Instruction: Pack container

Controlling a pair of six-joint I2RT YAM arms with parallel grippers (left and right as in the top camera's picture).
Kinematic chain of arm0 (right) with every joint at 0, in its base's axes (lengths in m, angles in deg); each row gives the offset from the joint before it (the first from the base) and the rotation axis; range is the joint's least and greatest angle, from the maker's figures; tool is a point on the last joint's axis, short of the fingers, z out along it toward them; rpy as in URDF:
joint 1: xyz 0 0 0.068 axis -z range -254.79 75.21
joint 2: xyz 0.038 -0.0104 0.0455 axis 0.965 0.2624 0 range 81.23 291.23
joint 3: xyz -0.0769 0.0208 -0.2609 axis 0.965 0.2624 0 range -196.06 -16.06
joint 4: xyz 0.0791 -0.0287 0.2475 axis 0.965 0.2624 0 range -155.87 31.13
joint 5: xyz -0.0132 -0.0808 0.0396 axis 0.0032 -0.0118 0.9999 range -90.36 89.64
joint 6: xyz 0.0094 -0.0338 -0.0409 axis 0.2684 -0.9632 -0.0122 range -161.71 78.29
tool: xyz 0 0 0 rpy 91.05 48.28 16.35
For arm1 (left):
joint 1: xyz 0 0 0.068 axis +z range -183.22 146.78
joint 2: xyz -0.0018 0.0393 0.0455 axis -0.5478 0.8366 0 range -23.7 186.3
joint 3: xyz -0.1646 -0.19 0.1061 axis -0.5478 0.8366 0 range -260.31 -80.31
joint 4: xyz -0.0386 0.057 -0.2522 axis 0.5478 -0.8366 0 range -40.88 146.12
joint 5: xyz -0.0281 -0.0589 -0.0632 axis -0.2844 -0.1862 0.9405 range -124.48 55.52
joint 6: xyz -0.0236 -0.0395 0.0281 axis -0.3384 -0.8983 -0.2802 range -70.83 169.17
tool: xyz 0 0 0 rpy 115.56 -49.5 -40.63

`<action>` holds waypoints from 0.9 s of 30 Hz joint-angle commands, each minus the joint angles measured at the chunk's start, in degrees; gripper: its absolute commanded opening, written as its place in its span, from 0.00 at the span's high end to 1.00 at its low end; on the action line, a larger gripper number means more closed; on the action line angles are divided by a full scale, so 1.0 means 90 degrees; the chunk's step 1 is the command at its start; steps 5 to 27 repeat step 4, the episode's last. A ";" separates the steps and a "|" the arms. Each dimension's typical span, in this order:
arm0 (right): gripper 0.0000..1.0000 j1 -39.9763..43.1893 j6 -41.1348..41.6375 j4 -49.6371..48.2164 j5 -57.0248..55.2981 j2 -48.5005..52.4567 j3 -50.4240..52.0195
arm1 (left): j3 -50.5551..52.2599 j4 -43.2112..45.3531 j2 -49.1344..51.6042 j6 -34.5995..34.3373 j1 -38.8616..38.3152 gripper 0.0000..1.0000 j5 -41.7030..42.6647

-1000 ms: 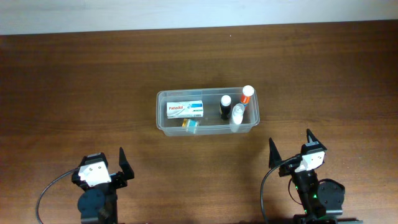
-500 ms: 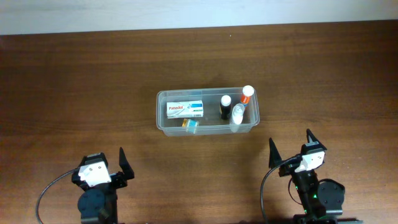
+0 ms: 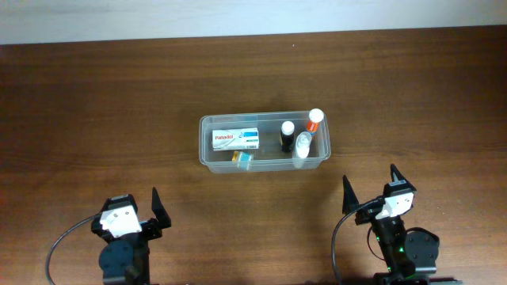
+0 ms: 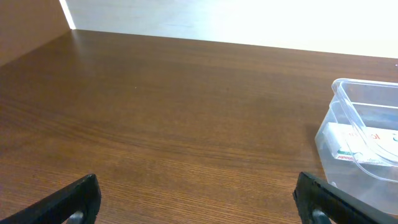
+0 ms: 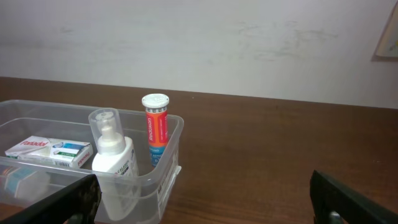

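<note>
The container (image 3: 203, 144) sat in the middle of the tabletop (image 3: 95, 95). Inside it, a box (image 3: 236, 140) lay at the left end, and a small thing (image 3: 242, 158) lay just in front of the box. At the right end a tube (image 3: 314, 120) stood in the far corner, a pump bottle (image 3: 303, 149) just in front of it, and a bottle (image 3: 287, 136) to their left.

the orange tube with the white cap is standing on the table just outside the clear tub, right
Not quite. The orange tube with the white cap is standing inside the clear tub, not outside it, in a corner next to the spray bottle. The right wrist view shows its lower part through the tub's wall.
</note>
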 commanded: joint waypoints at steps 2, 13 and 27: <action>0.02 0.0061 0.0075 0.0049 -0.0080 -0.0049 0.0029 | 0.0024 0.0010 -0.0049 0.0102 0.0039 0.00 0.0041; 0.01 0.0061 0.0078 0.0049 -0.0080 -0.0049 0.0029 | 0.0024 0.0010 -0.0049 0.0102 0.0039 0.01 0.0041; 0.01 0.0061 0.0078 0.0049 -0.0080 -0.0049 0.0029 | 0.0024 0.0010 -0.0049 0.0102 0.0039 0.01 0.0041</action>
